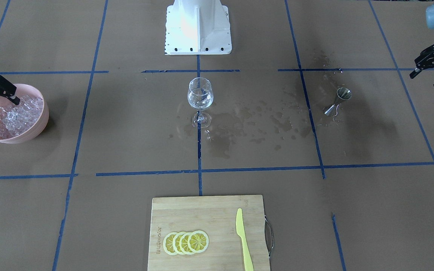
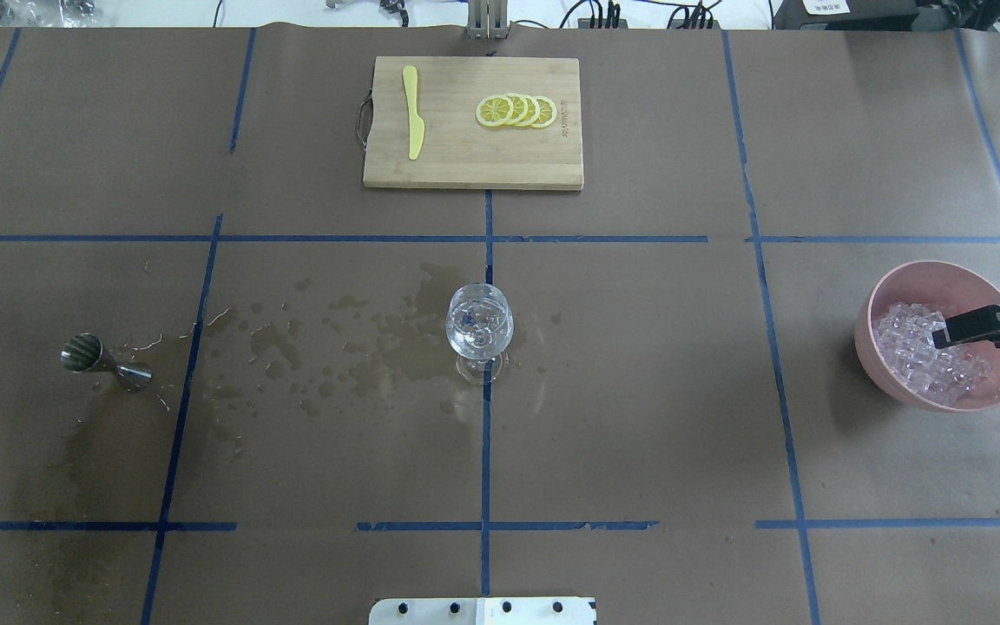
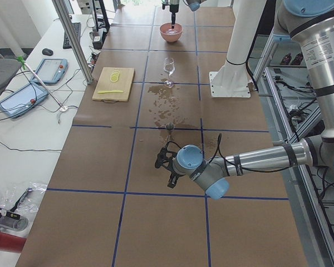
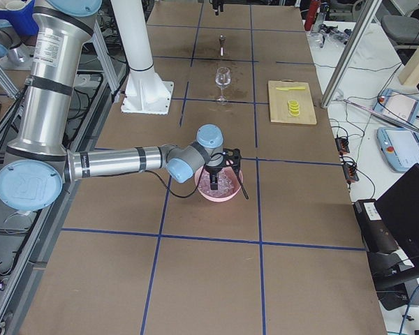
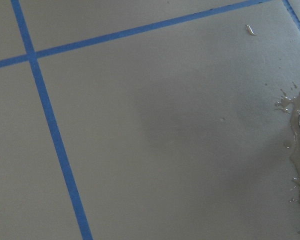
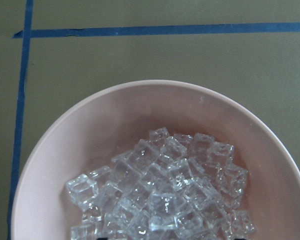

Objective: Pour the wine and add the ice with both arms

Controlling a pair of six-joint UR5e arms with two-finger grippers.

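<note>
Ice (image 6: 160,195) is piled in the pink bowl (image 1: 40,124) straight below the right end effector (image 1: 4,103), fingers spread apart, so it's way nearer than the left end effector (image 1: 426,79), and I'd guess it's basically a straight drop down.

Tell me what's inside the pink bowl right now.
A heap of ice cubes, with the right gripper held open just over them. The pink bowl floor beneath the cubes is covered.
</note>
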